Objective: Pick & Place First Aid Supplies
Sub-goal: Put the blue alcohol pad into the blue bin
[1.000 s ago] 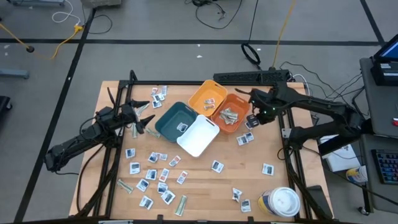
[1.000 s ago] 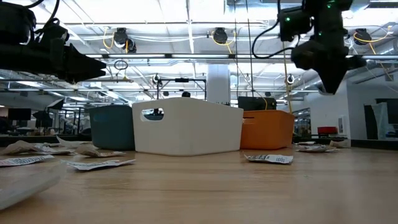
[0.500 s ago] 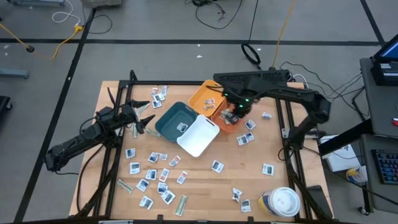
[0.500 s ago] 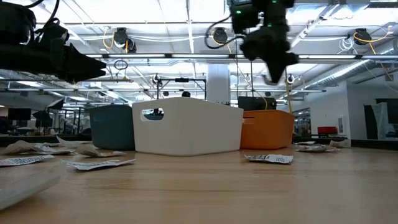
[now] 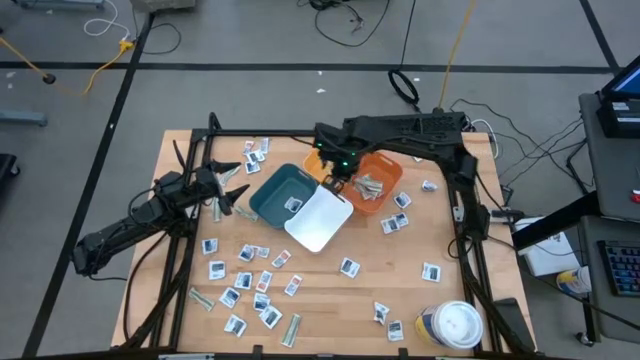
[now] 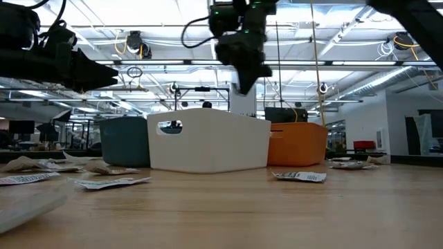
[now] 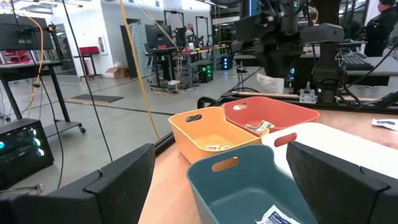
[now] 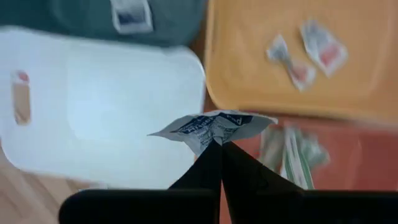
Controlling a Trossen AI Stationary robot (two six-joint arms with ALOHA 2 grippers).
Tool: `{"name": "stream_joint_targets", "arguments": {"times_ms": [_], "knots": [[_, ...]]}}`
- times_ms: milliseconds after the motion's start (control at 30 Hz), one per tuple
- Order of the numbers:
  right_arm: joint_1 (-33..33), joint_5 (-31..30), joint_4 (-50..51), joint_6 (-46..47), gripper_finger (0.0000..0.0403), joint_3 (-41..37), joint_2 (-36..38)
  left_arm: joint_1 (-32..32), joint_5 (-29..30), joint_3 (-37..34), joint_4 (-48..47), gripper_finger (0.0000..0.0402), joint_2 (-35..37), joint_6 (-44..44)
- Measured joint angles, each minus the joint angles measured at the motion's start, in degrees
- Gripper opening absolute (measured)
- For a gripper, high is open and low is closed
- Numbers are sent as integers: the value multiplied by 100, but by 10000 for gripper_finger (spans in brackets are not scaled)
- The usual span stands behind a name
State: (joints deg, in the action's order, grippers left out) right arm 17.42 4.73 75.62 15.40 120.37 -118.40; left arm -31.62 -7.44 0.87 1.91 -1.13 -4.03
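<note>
Packet [image 8: 214, 127] pinched in right hand [image 8: 221, 144]: wrist view only.

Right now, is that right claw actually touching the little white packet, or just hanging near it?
Touching. In the right wrist view the right gripper has its two dark fingertips pinched shut on the white packet, which sticks out above them.

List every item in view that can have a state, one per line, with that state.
Right gripper: shut on a crumpled white packet with blue print, above the bins.
Left gripper: open, empty, over the table's left side.
Teal plastic bin: upright, one white packet inside.
White plastic bin: upright, empty.
Yellow plastic bin: upright, two small packets inside.
Orange plastic bin: upright, grey-green strips inside.
Round white-lidded tub: upright, lid on.
</note>
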Motion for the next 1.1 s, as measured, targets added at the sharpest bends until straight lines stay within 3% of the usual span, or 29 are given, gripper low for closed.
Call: {"name": "stream_joint_targets", "arguments": {"times_ms": [167,600,967,1100], "knots": [[-76,14,-426,-143,0,667,-548,-2,0,0,-1,367,1,0],[-395,155,-2322,-459,0,701,-1281,0,1,0,-1,367,1,0],[-491,143,-2697,-769,1,687,-1459,-2,2,2,-6,367,2,0],[-491,153,-2756,-727,25,687,-1472,0,1,1,-8,367,0,0]]}}
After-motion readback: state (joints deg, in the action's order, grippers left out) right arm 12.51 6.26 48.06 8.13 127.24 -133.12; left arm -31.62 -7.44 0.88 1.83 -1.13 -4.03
